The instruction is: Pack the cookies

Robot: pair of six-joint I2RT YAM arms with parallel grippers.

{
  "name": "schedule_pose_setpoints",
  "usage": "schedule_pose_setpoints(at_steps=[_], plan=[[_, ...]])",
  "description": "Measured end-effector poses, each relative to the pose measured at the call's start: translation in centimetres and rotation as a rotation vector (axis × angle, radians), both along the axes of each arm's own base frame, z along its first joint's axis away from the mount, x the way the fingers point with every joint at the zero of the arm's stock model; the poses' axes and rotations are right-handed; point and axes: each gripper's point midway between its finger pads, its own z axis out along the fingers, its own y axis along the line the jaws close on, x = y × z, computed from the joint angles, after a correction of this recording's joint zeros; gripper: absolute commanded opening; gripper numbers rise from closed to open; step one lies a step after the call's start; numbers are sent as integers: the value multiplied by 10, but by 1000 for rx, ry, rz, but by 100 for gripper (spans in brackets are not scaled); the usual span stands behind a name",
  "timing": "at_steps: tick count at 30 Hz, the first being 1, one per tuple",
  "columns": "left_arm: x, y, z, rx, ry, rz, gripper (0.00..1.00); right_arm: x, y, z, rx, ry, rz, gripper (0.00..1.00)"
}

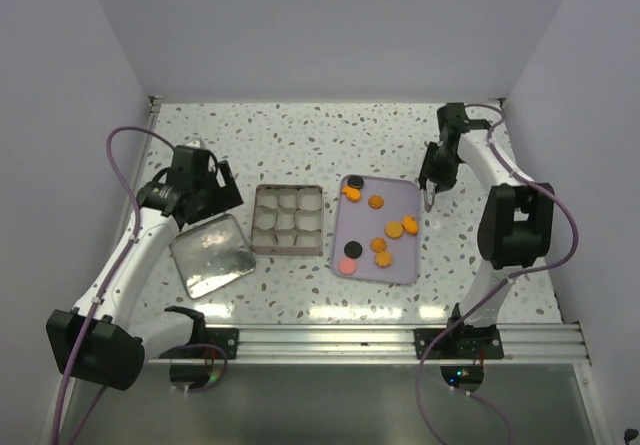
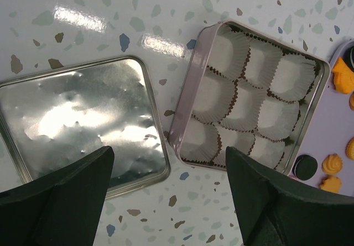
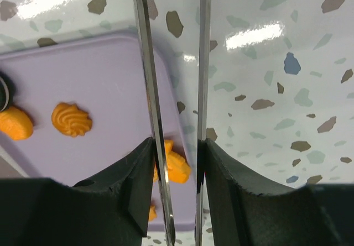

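Observation:
Several cookies lie on a lilac tray [image 1: 365,227]: mostly orange ones [image 1: 394,229], two black [image 1: 354,181] and one pink [image 1: 347,264]. A square tin [image 1: 254,227] with white paper cups [image 1: 289,219] stands left of the tray. My right gripper [image 1: 436,177] is shut on metal tweezers [image 1: 430,203] above the tray's far right corner. In the right wrist view the gripper [image 3: 176,146] holds the tweezers [image 3: 149,80] with their blades apart and empty, an orange cookie [image 3: 177,166] below. My left gripper [image 1: 228,193] is open and empty, over the gap between lid and tin [image 2: 185,108].
The tin's shiny lid [image 1: 210,255] lies flat left of the tin; it also shows in the left wrist view [image 2: 77,119]. White walls close in the speckled table on three sides. A metal rail [image 1: 330,340] runs along the near edge.

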Motion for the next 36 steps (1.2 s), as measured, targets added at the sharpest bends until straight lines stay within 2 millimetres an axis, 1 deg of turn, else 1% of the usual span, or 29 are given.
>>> schedule_pose_setpoints(at_steps=[3,7,10,13,16,21,25,27,28,29,33,36], plan=[[-1,0,-3,-1,7,0,88,-10,3,19,22,-24,6,41],[-1,-1,-2,-6,7,-2,87,-24,5,57,40,-89,8,41],[-1,-3,-3,-14,7,-8,87,-36,6,82,50,-131,8,40],[-1,-4,-6,-19,9,-13,87,-52,8,102,66,-157,11,36],[-2,-5,-9,-24,11,-16,88,-69,9,119,79,-173,16,36],[-6,-9,-9,-45,-3,-32,88,-102,16,143,129,-190,21,38],[-12,-13,2,-75,-37,-54,88,-133,26,161,194,-217,22,38],[-17,-15,9,-95,-55,-67,88,-152,35,168,252,-224,30,40],[-20,-16,13,-105,-66,-74,88,-160,41,171,278,-225,38,43],[-22,-18,17,-116,-82,-79,88,-168,46,174,305,-224,48,45],[-33,-21,33,-159,-131,-92,88,-186,62,186,374,-243,80,47],[-42,-23,38,-178,-141,-98,88,-194,69,185,401,-227,90,48]])
